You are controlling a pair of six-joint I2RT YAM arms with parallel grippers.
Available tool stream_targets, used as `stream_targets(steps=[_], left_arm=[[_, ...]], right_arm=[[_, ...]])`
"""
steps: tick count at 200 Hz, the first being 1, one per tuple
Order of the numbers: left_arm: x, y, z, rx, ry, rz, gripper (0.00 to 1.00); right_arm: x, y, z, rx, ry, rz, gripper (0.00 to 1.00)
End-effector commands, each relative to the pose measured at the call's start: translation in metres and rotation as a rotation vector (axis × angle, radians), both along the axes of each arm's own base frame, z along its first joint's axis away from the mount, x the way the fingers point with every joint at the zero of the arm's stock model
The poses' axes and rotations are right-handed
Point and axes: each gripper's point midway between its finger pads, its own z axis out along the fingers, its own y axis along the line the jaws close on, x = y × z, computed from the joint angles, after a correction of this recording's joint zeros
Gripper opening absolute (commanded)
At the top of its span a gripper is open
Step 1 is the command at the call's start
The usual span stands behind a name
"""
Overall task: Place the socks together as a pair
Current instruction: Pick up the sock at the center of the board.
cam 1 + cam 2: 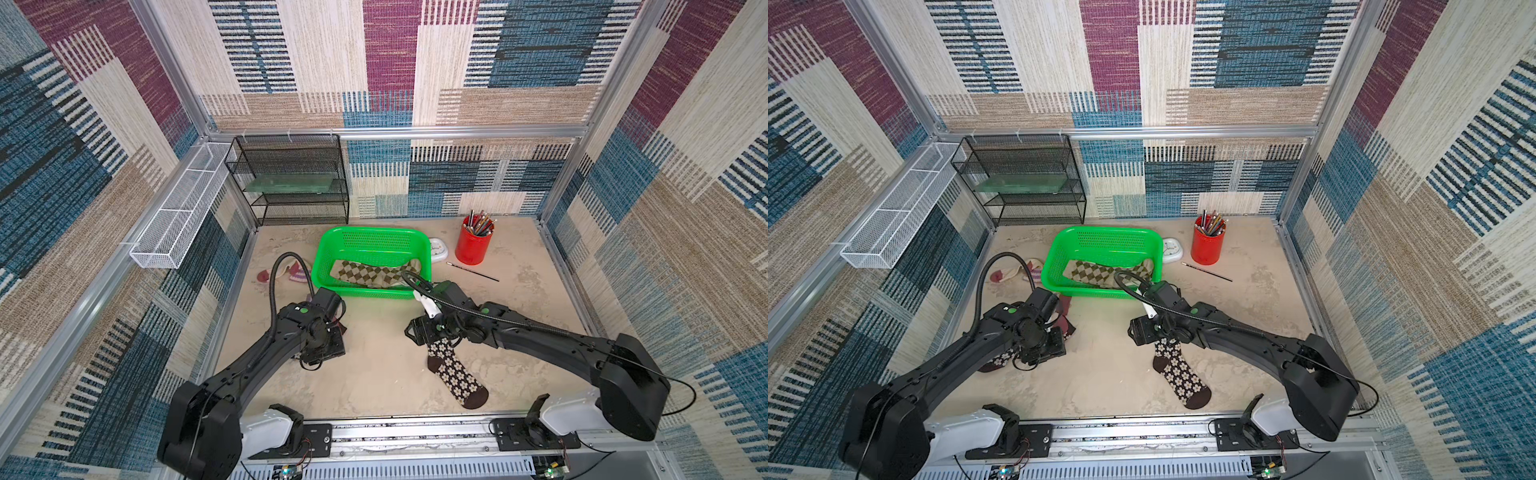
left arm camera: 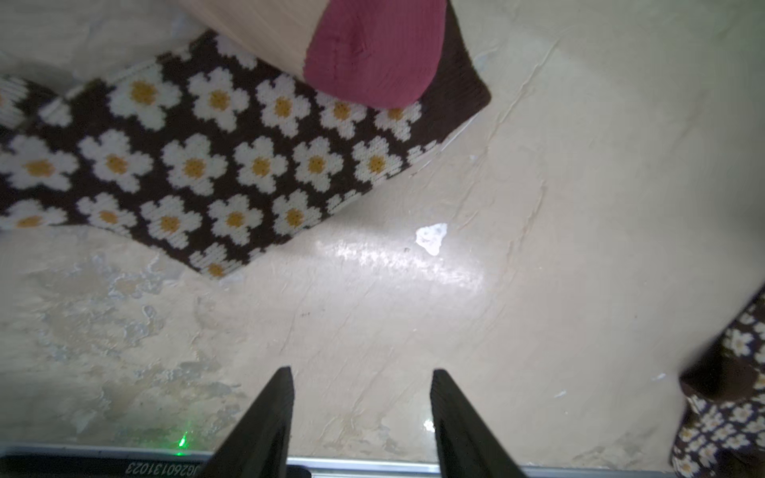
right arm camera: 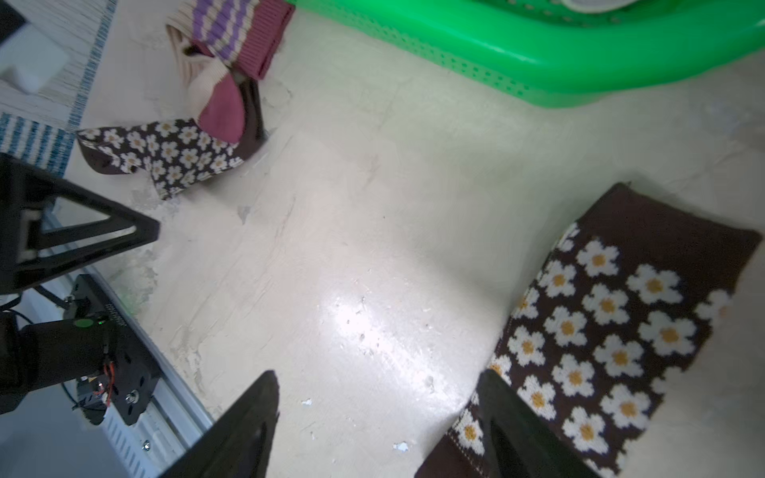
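Ahead of the wide, empty left end effector (image 2: 362, 370), a maroon-toed sock (image 2: 372, 54) overlaps a daisy sock (image 2: 207, 165). Beyond the wide right end effector (image 3: 378, 372): green basket (image 3: 538, 62).

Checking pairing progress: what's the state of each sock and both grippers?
Right daisy sock: flat on table, unheld.
Left daisy sock: on table, maroon-toed sock overlapping it.
Far striped sock: crumpled beside green basket.
Argyle sock: lying in basket.
Left gripper: open, empty.
Right gripper: open, empty.

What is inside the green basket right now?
The green basket holds tan-brown argyle sock fabric lying across its floor. Whether that is one sock or two stacked is unclear. The right arm hides one near corner.
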Motion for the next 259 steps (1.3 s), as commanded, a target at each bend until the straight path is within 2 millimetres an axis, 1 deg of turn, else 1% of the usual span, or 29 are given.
stream_targets(steps=[1, 16, 35, 47, 70, 80, 105, 126, 144, 149, 156, 161, 179, 191, 202, 214, 230, 246, 259], left_arm=[[0.017, 0.008, -0.004, 0.104, -0.015, -0.078, 0.56], [0.027, 0.013, -0.007, 0.162, -0.011, -0.094, 0.56], [0.038, 0.013, -0.014, 0.192, -0.015, -0.115, 0.54], [0.041, 0.017, -0.022, 0.227, 0.016, -0.124, 0.53], [0.047, 0.014, -0.038, 0.245, 0.055, -0.149, 0.48], [0.048, 0.016, -0.046, 0.264, 0.070, -0.158, 0.47], [0.054, 0.022, -0.056, 0.317, 0.080, -0.176, 0.44], [0.055, 0.020, -0.060, 0.309, 0.089, -0.192, 0.35], [0.055, 0.015, -0.060, 0.284, 0.090, -0.202, 0.21], [0.055, 0.014, -0.059, 0.276, 0.087, -0.203, 0.14], [0.054, 0.012, -0.058, 0.265, 0.085, -0.206, 0.07], [0.054, 0.011, -0.056, 0.254, 0.083, -0.207, 0.05], [0.055, 0.004, -0.046, 0.214, 0.053, -0.215, 0.01], [0.057, -0.001, -0.031, 0.176, 0.020, -0.215, 0.00], [0.057, -0.013, -0.016, 0.102, -0.015, -0.216, 0.00], [0.056, -0.029, 0.008, 0.005, -0.078, -0.222, 0.00], [0.053, -0.053, 0.044, -0.147, -0.161, -0.240, 0.00], [0.047, -0.072, 0.084, -0.279, -0.228, -0.254, 0.00], [0.042, -0.087, 0.118, -0.377, -0.293, -0.262, 0.00]], right_arm=[[-0.007, -0.003, 0.016, 0.027, -0.021, 0.027, 0.83], [-0.010, -0.005, 0.026, 0.050, -0.038, 0.028, 0.84], [-0.011, -0.008, 0.035, 0.069, -0.048, 0.028, 0.85], [-0.011, -0.010, 0.039, 0.079, -0.050, 0.027, 0.85], [-0.012, -0.011, 0.047, 0.108, -0.056, 0.026, 0.85], [-0.014, -0.011, 0.050, 0.124, -0.060, 0.029, 0.85], [-0.017, -0.013, 0.060, 0.156, -0.069, 0.020, 0.85], [-0.021, -0.013, 0.067, 0.183, -0.077, 0.021, 0.85], [-0.022, -0.016, 0.069, 0.185, -0.082, 0.012, 0.85], [-0.022, -0.017, 0.070, 0.188, -0.084, 0.012, 0.85], [-0.023, -0.017, 0.071, 0.187, -0.083, 0.013, 0.85], [-0.023, -0.018, 0.070, 0.186, -0.083, 0.011, 0.85], [-0.023, -0.019, 0.070, 0.184, -0.087, 0.005, 0.85], [-0.023, -0.020, 0.069, 0.184, -0.087, 0.005, 0.85], [-0.023, -0.019, 0.068, 0.183, -0.084, 0.003, 0.85], [-0.023, -0.018, 0.066, 0.185, -0.080, 0.011, 0.85], [-0.022, -0.016, 0.064, 0.186, -0.075, 0.016, 0.85], [-0.020, -0.014, 0.064, 0.192, -0.071, 0.016, 0.86], [-0.017, -0.012, 0.068, 0.215, -0.064, 0.014, 0.86]])
